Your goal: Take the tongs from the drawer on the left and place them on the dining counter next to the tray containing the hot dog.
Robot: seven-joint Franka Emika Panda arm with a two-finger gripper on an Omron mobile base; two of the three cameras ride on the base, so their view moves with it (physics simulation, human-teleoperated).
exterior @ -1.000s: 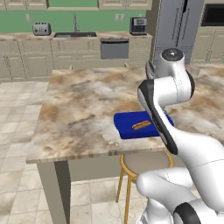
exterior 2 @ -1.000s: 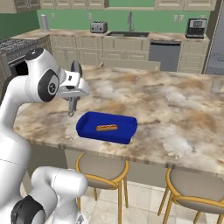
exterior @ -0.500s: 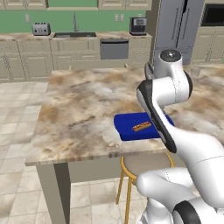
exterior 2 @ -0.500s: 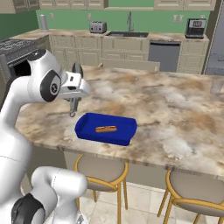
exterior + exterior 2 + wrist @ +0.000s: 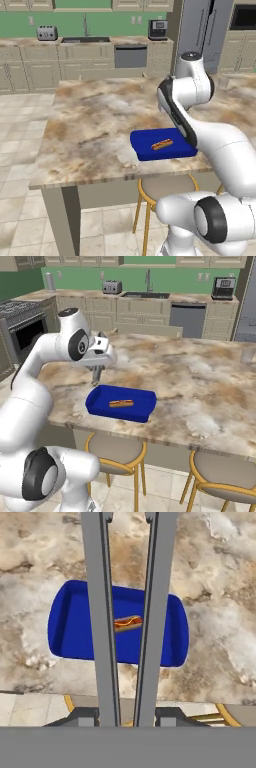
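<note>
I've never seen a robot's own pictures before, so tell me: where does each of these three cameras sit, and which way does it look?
Left base view: behind the arm's left, looking forward and down at the marbled stone dining counter; the white arm rises lower right.
Right base view: behind its right; the arm rises lower left, its gripper holding the slim grey metal tongs.
Hand view: on the hand, looking along the tongs.
All share the shallow bright blue tray and the small hot dog.

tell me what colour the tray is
Bright blue tray, clearest in the hand view.
</note>
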